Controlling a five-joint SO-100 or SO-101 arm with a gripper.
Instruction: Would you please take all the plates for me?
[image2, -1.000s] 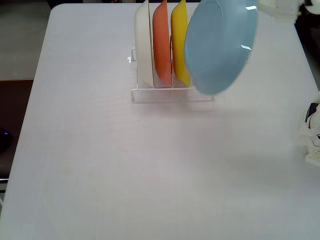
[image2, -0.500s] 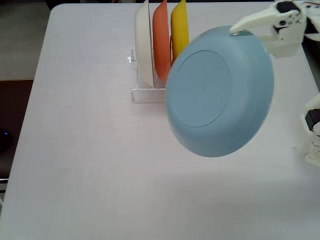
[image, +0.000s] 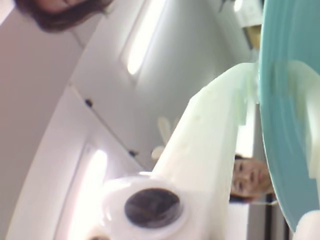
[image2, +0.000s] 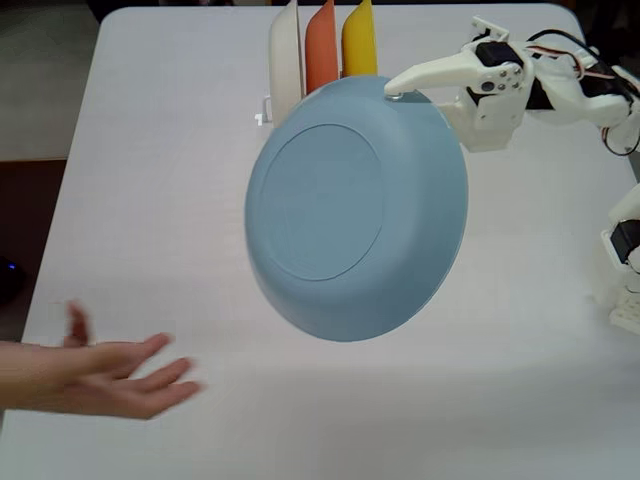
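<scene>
— Gripper was clamped on what?
— On the light blue plate, by its upper rim, hanging above the table; it looked light, stiff, slippery; an open hand waited below-left; three plates stood racked behind

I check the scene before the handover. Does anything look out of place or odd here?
Nothing looks damaged or spilled. The claw holds the light blue plate by its rim, tilted in the air above the table. A person's hand reaches in, palm up, at the lower left of the fixed view. The other three plates stand upright.
</scene>
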